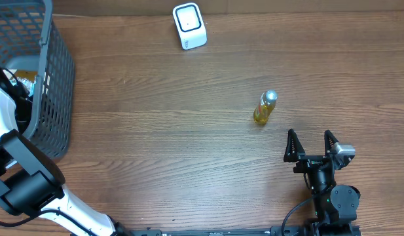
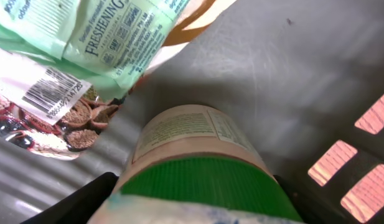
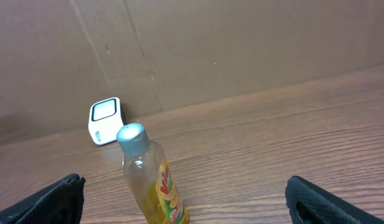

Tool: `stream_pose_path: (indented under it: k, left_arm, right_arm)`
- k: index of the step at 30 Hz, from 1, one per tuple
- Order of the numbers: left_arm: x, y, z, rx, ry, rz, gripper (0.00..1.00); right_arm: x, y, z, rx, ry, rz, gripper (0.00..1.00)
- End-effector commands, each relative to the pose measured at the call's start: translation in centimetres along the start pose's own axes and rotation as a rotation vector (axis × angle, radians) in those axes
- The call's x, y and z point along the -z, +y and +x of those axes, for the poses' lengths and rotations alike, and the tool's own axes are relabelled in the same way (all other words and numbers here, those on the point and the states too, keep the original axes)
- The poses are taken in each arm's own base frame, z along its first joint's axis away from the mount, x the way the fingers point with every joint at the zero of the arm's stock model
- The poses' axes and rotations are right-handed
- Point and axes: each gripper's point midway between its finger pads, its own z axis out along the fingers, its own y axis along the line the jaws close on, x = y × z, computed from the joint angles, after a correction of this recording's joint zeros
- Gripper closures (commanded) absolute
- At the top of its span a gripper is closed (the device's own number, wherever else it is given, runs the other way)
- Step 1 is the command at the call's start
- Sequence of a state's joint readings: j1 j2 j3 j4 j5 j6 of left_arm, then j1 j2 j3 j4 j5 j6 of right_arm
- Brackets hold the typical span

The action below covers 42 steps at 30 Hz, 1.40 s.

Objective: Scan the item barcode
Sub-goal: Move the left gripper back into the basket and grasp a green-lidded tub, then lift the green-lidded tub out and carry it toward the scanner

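left gripper (image 2: 188, 208), inside the grey mesh basket (image 1: 54, 85), straddles a green-lidded round jar (image 2: 192, 143), presumably to lift it for scanning; we cannot tell whether it grips. right gripper (image 1: 311, 145) rests open.

- Grey basket (image 1: 57, 72) at ten o'clock, with the left arm (image 1: 25, 177) extending into it.
- White scanner (image 1: 189, 25) at twelve.
- Yellow bottle (image 1: 264, 109) with a silver cap at three.
- Right gripper (image 1: 310, 135) at five, jaws spread.

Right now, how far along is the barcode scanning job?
Still under way: one bottle stands on the table; whether it was scanned I cannot tell. In hand: the left gripper is down in the basket at a green-lidded jar. Left: grip it, lift it out, present its barcode to the scanner.
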<state>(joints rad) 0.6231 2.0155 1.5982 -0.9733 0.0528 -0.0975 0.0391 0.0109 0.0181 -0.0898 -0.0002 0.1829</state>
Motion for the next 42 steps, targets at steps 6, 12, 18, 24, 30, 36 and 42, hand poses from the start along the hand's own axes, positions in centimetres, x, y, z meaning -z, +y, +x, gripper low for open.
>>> stream_pose_path:
  k: [6, 12, 18, 24, 30, 36, 42]
  left_arm:
    - [1.9, -0.8, -1.8, -0.017, -0.064, 0.025, 0.28]
    - [1.9, -0.8, -1.7, -0.017, -0.060, 0.027, 0.36]
    - [4.6, -1.2, -2.9, -0.018, -0.096, 0.039, 0.41]
    - [13.8, -2.1, -6.7, -0.001, -0.254, 0.060, 0.44]
    - [25.0, -4.1, -8.8, 0.012, -0.481, 0.161, 0.44]
    - [32.5, -8.4, -6.4, -0.061, -0.582, 0.338, 0.45]
    - [33.4, -12.4, -2.8, -0.151, -0.524, 0.378, 0.45]
  right_arm:
    - [0.0, -0.1, 0.1, 0.005, -0.004, 0.001, 0.00]
    - [0.0, -0.1, 0.1, 0.005, -0.004, 0.001, 0.00]
    - [0.0, -0.1, 0.1, 0.005, -0.004, 0.001, 0.00]
    - [0.0, -0.1, 0.1, 0.005, -0.004, 0.001, 0.00]
    - [0.0, -0.1, 0.1, 0.005, -0.004, 0.001, 0.00]
    - [0.0, -0.1, 0.1, 0.005, -0.004, 0.001, 0.00]
    - [0.0, -0.1, 0.1, 0.005, -0.004, 0.001, 0.00]
